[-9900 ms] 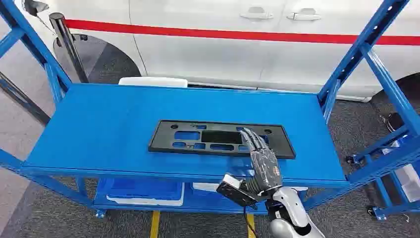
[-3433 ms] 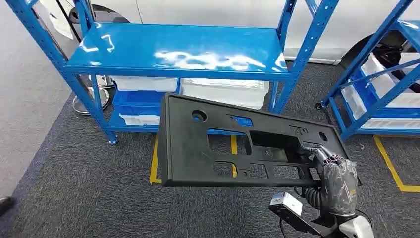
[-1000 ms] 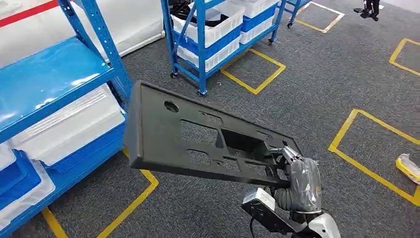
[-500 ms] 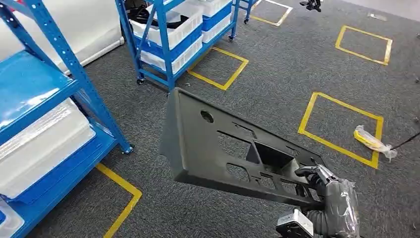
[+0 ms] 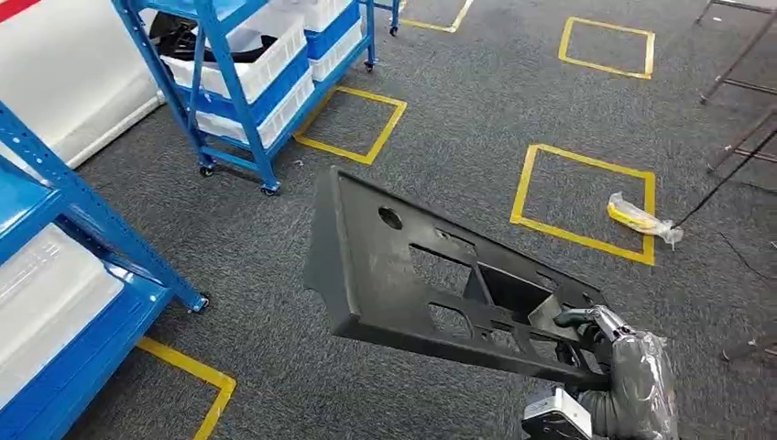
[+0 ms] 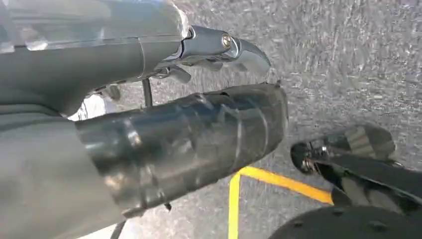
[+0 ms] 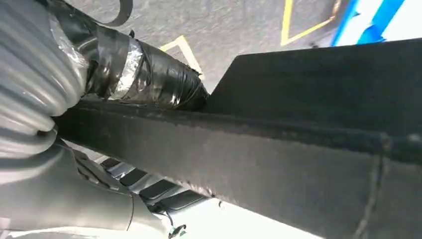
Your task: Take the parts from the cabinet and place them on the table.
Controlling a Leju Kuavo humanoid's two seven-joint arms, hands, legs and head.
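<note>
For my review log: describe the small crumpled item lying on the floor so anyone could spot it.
Start at the grey carpet marked with yellow tape squares. On the near right corner of the yellow square beside the held black panel lies a crumpled clear plastic bag with yellow contents, the sole loose litter.

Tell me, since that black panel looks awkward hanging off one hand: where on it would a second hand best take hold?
Probably the far end of the black panel, near its round hole, coming from the robot's left. The right hand grips only the near-right edge, so the long flat panel sticks out unsupported and tilted. Its raised rim there offers an edge to wrap fingers around.
</note>
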